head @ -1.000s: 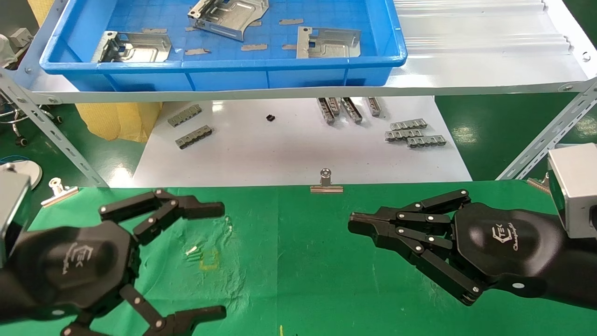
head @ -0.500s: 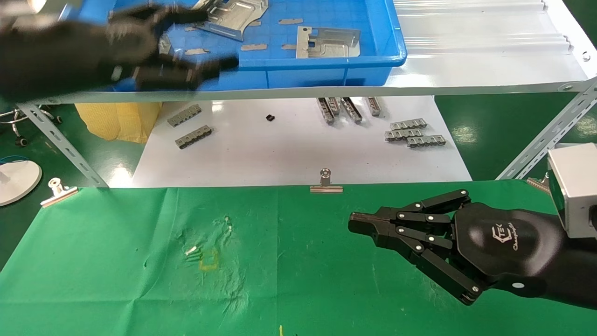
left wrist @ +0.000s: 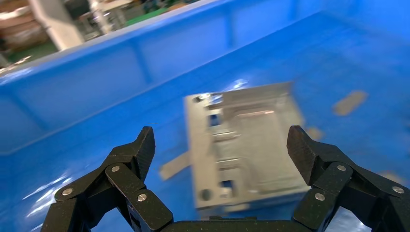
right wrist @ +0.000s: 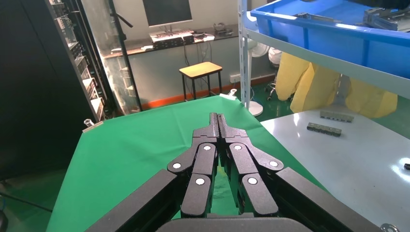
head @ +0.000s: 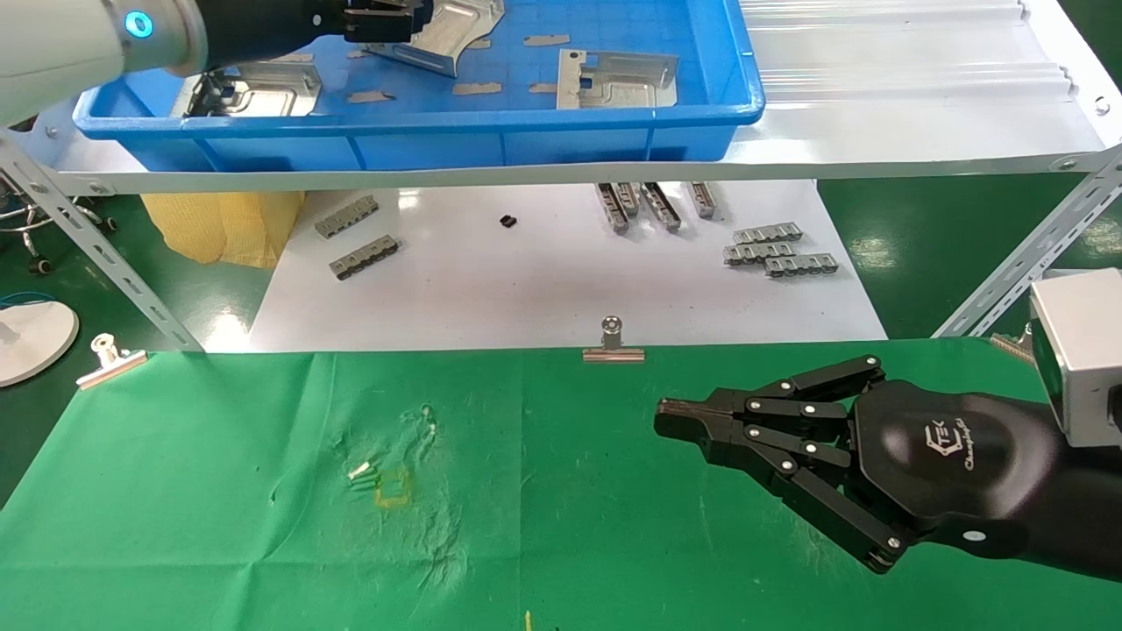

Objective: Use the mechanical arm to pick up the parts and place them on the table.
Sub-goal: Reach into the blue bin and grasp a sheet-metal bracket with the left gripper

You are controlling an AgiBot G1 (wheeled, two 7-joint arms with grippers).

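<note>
Three silvery sheet-metal parts lie in the blue tray on the shelf: one at the left, one at the back middle, one at the right. My left gripper reaches into the tray beside the back middle part. In the left wrist view it is open, with its fingers on either side of a part that lies on the tray floor, not gripped. My right gripper is shut and empty, high over the green table; it also shows in the right wrist view.
A glossy white board beyond the table holds small grey slotted strips. Binder clips hold the cloth's far edge. Grey tape patches lie in the tray. Slanted shelf struts stand at both sides.
My left arm has moved forward from high above the green table at the front left into the blue tray, gripper still open. The right arm has not moved.
</note>
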